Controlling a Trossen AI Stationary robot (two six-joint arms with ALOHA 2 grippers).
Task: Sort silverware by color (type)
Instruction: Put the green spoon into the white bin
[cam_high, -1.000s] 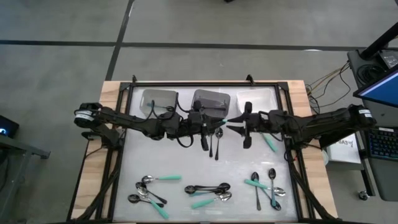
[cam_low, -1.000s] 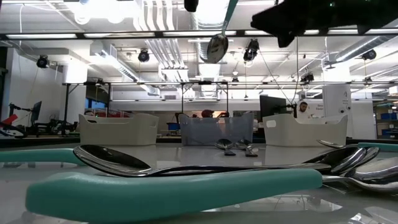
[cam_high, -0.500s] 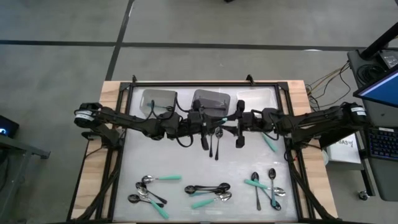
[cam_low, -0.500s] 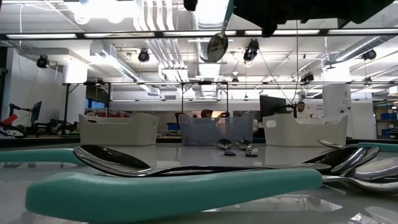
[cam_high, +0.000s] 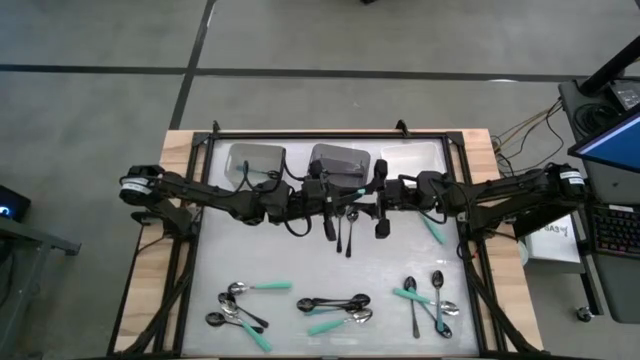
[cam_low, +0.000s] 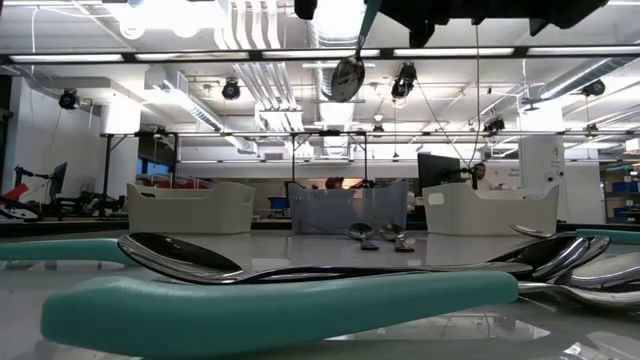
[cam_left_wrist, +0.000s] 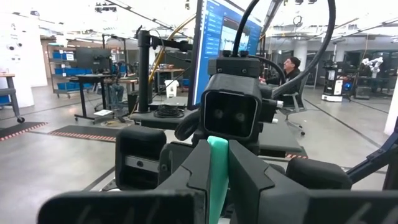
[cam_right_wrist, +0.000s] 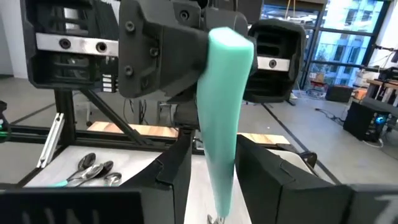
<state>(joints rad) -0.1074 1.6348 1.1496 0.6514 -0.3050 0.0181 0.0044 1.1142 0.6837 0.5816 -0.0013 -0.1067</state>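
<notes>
Teal-handled spoon (cam_right_wrist: 224, 124) hangs mid-air just 6 o'clock of the middle bin (cam_high: 338, 160), pinched by left claw (cam_high: 352, 198); right claw (cam_high: 372, 200), spread, has closed in around the handle — handoff looks imminent.

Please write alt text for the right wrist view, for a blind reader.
A teal spoon handle sits between the open fingers of the right claw, held from the far side by the left claw. A few loose spoons lie on the table beyond.
</notes>
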